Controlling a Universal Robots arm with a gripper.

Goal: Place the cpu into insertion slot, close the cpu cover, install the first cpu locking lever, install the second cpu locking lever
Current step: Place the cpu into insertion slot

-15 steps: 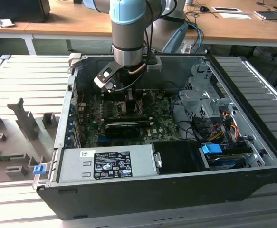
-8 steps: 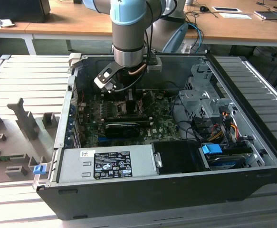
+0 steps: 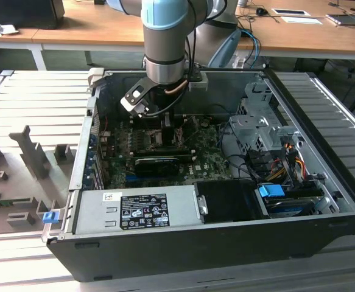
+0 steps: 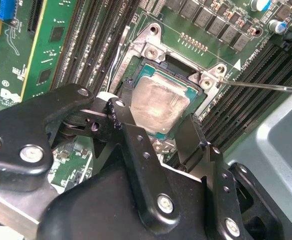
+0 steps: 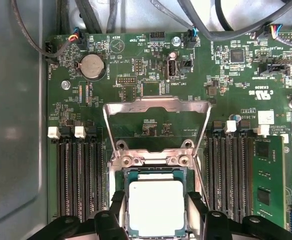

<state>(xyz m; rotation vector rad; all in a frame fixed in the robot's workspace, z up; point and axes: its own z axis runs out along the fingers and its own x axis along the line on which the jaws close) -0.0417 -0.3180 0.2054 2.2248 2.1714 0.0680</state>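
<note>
First wrist view: found the cpu [image 5: 156, 207] [image 4: 161, 102] lying flat and square in its socket, pale metal top up, likewise in the second wrist view. Saw the cpu cover [image 5: 157, 106] raised off the socket and hanging open on its hinge, with green board [image 5: 151, 75] showing through its square opening. Found the gripper [image 5: 157, 212] [image 4: 158, 117] poised directly over the cpu in both wrist views; saw it open, not clenched on the chip. Noted black memory slots [image 5: 78, 175] flanking the socket on both sides, a green memory stick [image 5: 268, 175] seated beyond one bank, a round battery [image 5: 91, 65] past the cover, and a thin metal rod [image 4: 266, 86] jutting from one socket corner. Reckoned on the exterior view, with the arm [image 3: 165, 36] reaching down into the open computer case [image 3: 226, 243]: placed the grey power supply [image 3: 137, 210] at six o'clock from the gripper, the drive cage [image 3: 256, 131] at three o'clock, and a wooden desk [image 3: 73, 30] at twelve o'clock.
</note>
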